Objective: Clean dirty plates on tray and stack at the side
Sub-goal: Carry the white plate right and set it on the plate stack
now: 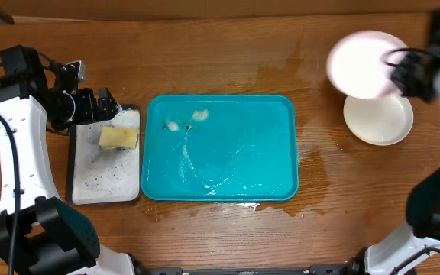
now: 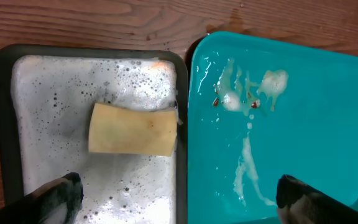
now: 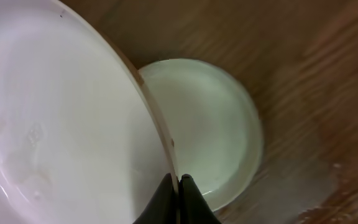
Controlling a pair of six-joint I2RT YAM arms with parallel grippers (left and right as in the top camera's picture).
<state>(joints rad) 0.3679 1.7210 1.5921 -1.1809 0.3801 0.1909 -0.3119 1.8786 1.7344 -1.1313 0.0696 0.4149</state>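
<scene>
The teal tray (image 1: 281, 114) lies mid-table with soap streaks and brown specks on it; no plate sits in it. My right gripper (image 1: 396, 65) is shut on the rim of a white plate (image 1: 361, 61), holding it in the air at the far right. In the right wrist view the fingertips (image 3: 165, 186) pinch that plate's (image 3: 61, 118) edge. Below it a second pale plate (image 1: 379, 118) (image 3: 204, 124) rests on the wood. My left gripper (image 1: 105, 103) (image 2: 179, 199) stands open over the back of the soapy tray.
A black-rimmed tray (image 1: 105, 179) (image 2: 2, 112) full of suds holds a yellow sponge (image 1: 119, 137) (image 2: 132, 129) at the left. Wet patches darken the wood right of the teal tray.
</scene>
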